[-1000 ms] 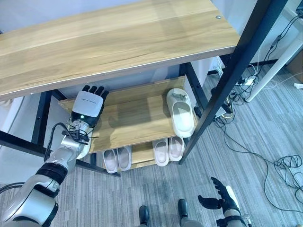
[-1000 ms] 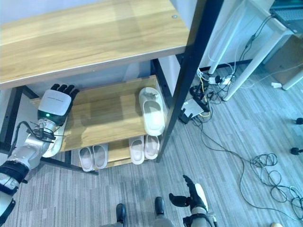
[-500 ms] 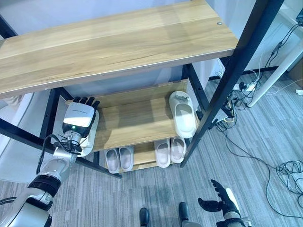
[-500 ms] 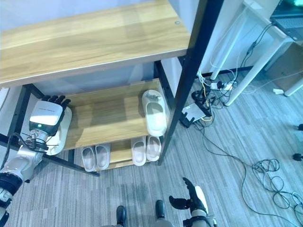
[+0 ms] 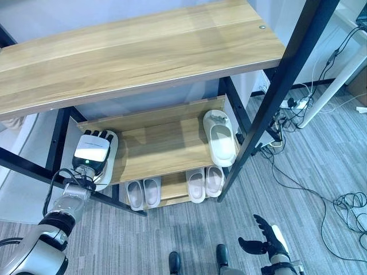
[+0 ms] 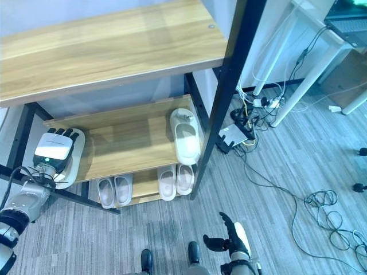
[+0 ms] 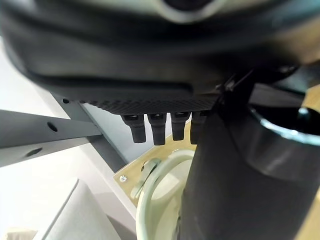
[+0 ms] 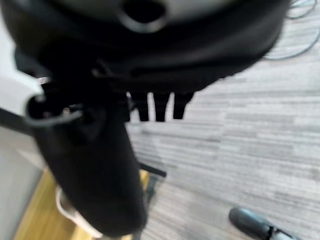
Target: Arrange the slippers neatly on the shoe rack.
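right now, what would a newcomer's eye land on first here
Probably the left hand, resting with straight fingers over a white slipper at the left end of the shoe rack's middle shelf. Next, a lone white slipper at that shelf's right end, and two slipper pairs on the shelf below.

Bright, even light; blurred wrist views

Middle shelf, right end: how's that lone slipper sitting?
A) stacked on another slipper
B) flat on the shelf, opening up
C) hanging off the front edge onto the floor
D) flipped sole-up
B: the white slipper lies flat on the middle shelf beside the black post, its foot opening facing up and nothing under it but wood.
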{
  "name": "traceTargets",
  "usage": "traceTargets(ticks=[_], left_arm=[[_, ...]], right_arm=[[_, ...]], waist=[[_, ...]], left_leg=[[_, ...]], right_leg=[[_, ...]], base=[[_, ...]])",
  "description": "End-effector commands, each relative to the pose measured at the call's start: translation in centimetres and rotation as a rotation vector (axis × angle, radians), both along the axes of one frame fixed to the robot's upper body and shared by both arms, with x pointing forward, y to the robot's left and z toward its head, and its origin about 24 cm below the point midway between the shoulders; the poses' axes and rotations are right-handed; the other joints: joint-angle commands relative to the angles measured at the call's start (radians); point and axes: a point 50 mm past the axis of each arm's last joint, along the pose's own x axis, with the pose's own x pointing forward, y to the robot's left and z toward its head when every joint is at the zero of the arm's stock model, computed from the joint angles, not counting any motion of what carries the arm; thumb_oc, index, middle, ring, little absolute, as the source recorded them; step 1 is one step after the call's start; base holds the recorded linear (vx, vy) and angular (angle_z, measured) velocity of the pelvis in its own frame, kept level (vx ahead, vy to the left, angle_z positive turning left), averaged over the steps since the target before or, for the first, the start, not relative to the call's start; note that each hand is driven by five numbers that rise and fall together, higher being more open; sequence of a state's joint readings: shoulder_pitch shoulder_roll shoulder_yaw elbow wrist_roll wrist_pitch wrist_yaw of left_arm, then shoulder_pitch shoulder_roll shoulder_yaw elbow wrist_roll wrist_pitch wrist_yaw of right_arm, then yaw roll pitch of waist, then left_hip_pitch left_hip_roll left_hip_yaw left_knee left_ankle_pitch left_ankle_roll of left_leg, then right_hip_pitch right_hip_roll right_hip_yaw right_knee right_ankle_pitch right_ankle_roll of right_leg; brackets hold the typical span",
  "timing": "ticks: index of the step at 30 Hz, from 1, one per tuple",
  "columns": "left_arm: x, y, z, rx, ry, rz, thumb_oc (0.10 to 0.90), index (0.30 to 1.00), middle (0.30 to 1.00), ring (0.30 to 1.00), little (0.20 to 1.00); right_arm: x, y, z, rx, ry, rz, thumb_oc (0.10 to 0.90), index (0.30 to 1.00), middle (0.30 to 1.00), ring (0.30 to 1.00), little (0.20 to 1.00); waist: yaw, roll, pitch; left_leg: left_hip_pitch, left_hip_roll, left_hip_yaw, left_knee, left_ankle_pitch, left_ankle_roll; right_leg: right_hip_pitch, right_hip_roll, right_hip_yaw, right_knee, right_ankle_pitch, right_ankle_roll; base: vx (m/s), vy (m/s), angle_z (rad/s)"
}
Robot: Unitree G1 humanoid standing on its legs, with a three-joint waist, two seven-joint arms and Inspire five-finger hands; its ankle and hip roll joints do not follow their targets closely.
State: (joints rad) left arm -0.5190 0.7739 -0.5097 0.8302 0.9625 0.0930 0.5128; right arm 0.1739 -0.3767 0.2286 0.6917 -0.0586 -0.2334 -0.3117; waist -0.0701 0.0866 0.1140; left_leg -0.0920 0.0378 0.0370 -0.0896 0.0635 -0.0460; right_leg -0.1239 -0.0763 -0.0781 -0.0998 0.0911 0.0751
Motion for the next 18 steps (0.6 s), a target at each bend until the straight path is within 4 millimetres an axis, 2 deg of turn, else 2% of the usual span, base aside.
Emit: traceTargets(ticks=[1, 5, 8, 9, 10, 13, 14, 18], left_arm=[[2.3, 1.5, 6.0, 0.003, -0.236, 0.097, 0.400, 0.300, 0.300, 0.300, 0.300], [2.3, 0.9, 5.1, -0.029, -0.237, 0.081, 0.400, 0.300, 0.300, 0.300, 0.300], [2.2, -0.8, 6.6, -0.066, -0.362, -0.027, 0.400, 0.300, 0.300, 0.300, 0.300], [2.1, -0.7, 6.6, -0.066, -0.360, -0.025, 0.400, 0.300, 0.300, 0.300, 0.300], [1.7, -1.8, 6.5, -0.083, -0.389, -0.083, 0.400, 0.300, 0.300, 0.300, 0.300], [1.5, -2.9, 6.6, -0.090, -0.403, -0.132, 0.400, 0.300, 0.300, 0.300, 0.300], [1.7, -3.9, 6.5, -0.104, -0.412, -0.167, 0.400, 0.300, 0.300, 0.300, 0.300], [2.7, -5.3, 6.6, -0.133, -0.417, -0.184, 0.400, 0.300, 0.300, 0.300, 0.300]], right_arm=[[0.7, -0.2, 1.6, -0.017, -0.114, 0.023, 0.800, 0.900, 0.900, 0.900, 0.900], [1.0, 0.1, 1.7, -0.021, -0.123, 0.044, 0.800, 0.900, 0.900, 0.900, 0.900], [0.8, 0.2, 1.6, -0.025, -0.122, 0.040, 0.800, 0.900, 0.900, 0.900, 0.900], [0.8, 0.2, 1.6, -0.027, -0.121, 0.042, 0.800, 0.900, 0.900, 0.900, 0.900], [0.3, 0.2, 1.2, -0.024, -0.107, 0.022, 0.800, 0.900, 0.900, 0.900, 0.900], [-0.1, 0.3, 0.9, -0.023, -0.088, 0.015, 0.800, 0.900, 0.900, 0.900, 0.900], [-0.4, 0.4, 0.6, -0.023, -0.071, 0.012, 0.800, 0.900, 0.900, 0.900, 0.900], [-0.6, 0.4, 0.4, -0.026, -0.058, 0.015, 0.800, 0.900, 0.900, 0.900, 0.900]], waist=[[0.001, -0.024, -0.045], [-0.002, -0.027, -0.045], [0.003, -0.031, -0.042], [0.001, -0.030, -0.043], [0.003, -0.032, -0.041], [0.002, -0.031, -0.041], [-0.001, -0.031, -0.041], [-0.009, -0.030, -0.040]], left_leg=[[-0.003, -0.052, -0.003, 0.002, -0.075, -0.001], [-0.002, -0.052, 0.000, 0.002, -0.076, -0.001], [-0.005, -0.052, -0.003, 0.002, -0.077, -0.002], [-0.005, -0.052, -0.003, 0.002, -0.077, -0.002], [-0.007, -0.052, -0.004, 0.002, -0.076, -0.002], [-0.009, -0.053, -0.007, 0.002, -0.076, -0.001], [-0.007, -0.053, -0.005, 0.002, -0.078, -0.001], [-0.004, -0.051, -0.003, 0.002, -0.078, -0.001]], right_leg=[[0.031, -0.005, -0.007, 0.013, -0.099, 0.081], [0.030, -0.006, -0.006, 0.013, -0.100, 0.078], [0.028, -0.006, -0.007, 0.013, -0.101, 0.078], [0.028, -0.006, -0.006, 0.013, -0.101, 0.078], [0.027, -0.008, -0.008, 0.013, -0.101, 0.077], [0.028, -0.008, -0.007, 0.013, -0.102, 0.075], [0.030, -0.007, -0.005, 0.013, -0.103, 0.074], [0.031, -0.007, -0.006, 0.013, -0.102, 0.074]], base=[[0.00, 0.000, 0.00], [0.00, 0.000, 0.00], [0.00, 0.000, 0.00], [0.00, 0.000, 0.00], [0.00, 0.000, 0.00], [0.00, 0.000, 0.00], [0.00, 0.000, 0.00], [0.00, 0.000, 0.00]])
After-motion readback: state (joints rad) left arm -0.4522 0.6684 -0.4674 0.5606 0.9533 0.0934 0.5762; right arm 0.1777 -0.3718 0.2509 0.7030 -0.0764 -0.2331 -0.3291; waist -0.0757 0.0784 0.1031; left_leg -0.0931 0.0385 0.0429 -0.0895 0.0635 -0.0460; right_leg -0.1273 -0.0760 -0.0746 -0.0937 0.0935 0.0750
